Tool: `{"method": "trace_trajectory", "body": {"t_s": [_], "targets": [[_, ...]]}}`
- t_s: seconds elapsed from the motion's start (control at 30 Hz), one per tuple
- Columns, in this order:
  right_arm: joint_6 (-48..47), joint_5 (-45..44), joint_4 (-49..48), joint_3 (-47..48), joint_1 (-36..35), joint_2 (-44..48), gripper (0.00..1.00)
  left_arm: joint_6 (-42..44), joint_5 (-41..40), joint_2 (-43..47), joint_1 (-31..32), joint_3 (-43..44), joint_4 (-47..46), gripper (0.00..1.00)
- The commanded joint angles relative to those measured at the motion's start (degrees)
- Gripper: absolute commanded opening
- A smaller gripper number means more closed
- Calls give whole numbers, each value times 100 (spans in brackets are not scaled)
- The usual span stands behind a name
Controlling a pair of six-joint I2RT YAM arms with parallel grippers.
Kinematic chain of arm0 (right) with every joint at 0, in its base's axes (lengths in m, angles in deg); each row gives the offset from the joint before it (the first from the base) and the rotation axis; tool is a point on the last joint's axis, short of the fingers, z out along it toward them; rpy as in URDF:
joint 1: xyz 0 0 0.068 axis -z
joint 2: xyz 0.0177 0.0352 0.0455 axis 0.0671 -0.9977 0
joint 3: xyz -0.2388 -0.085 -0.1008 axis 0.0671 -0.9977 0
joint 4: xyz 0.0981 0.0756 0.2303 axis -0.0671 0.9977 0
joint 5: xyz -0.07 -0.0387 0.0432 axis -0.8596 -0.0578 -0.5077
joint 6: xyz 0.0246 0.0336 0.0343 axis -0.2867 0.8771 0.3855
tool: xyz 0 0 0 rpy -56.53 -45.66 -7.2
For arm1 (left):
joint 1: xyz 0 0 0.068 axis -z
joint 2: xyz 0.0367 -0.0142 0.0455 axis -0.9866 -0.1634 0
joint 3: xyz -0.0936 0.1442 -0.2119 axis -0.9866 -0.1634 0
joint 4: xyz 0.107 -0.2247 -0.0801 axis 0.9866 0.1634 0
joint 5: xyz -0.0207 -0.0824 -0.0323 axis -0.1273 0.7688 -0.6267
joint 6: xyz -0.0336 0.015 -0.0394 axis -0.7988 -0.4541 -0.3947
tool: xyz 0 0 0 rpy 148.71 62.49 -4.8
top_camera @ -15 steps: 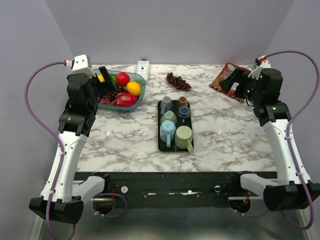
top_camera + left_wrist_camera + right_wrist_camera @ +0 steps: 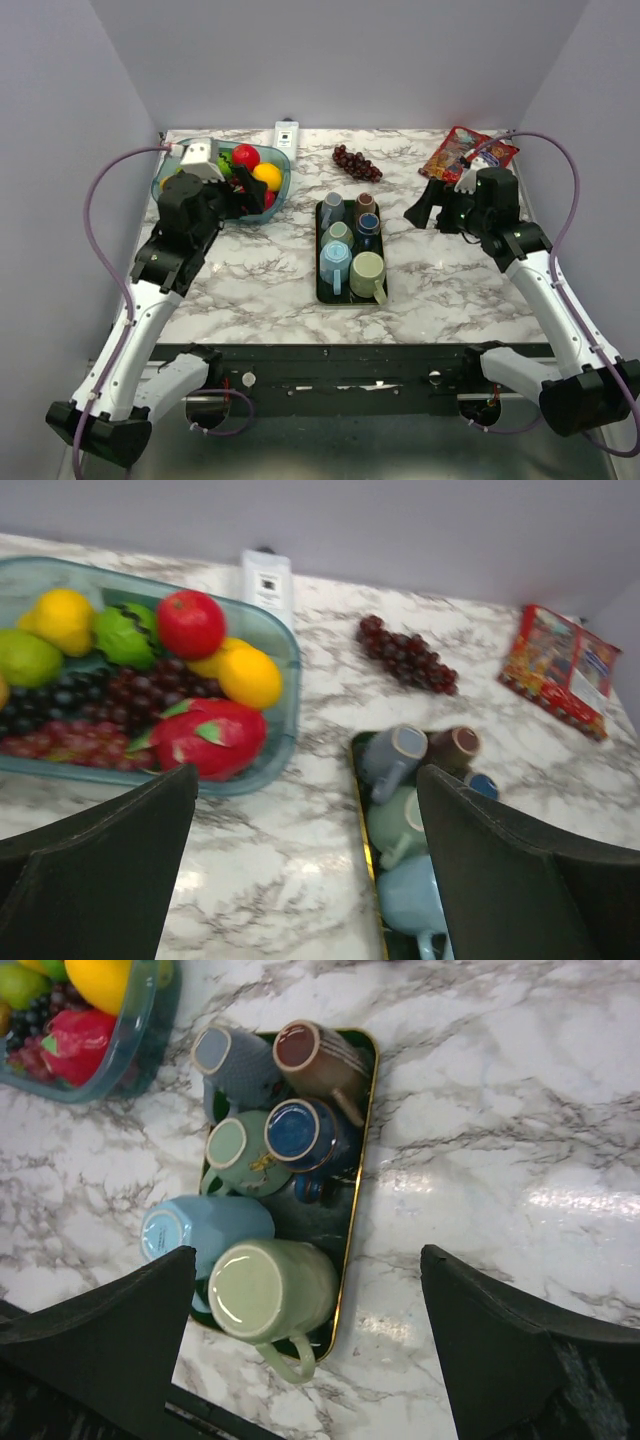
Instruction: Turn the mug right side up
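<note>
A black gold-rimmed tray (image 2: 319,272) in the middle of the table holds several mugs, all standing bottom-up. They are a light green mug (image 2: 270,1290), a light blue one (image 2: 200,1232), a mint one (image 2: 240,1150), a dark blue one (image 2: 305,1132), a brown one (image 2: 315,1055) and a grey-blue one (image 2: 235,1060). My left gripper (image 2: 248,196) hangs open over the fruit bowl's near edge, left of the tray. My right gripper (image 2: 424,212) hangs open right of the tray, looking down on the light green mug (image 2: 367,272). Neither gripper holds anything.
A clear blue bowl (image 2: 281,166) of fruit stands at the back left. Loose dark grapes (image 2: 357,162) lie behind the tray. A red snack packet (image 2: 458,152) lies at the back right, and a white device (image 2: 287,132) sits by the back wall.
Both arms have swung inward toward the tray. The left gripper has come over the bowl's near side, and the right gripper has moved left, off the snack packet.
</note>
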Motion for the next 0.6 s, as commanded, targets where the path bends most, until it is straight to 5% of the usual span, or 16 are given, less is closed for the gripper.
{"method": "trace_trajectory", "body": {"t_s": [0.0, 0.27, 0.57], "targets": [[259, -304, 61, -224, -222, 205, 99, -728, -140, -140, 993, -574, -44, 99], [462, -541, 193, -400, -249, 179, 95, -1712, -1818, -1150, 3488, -831, 183, 99], [603, -515, 403, -593, -249, 249, 94, -2424, -2715, -2565, 4985, -674, 86, 94]]}}
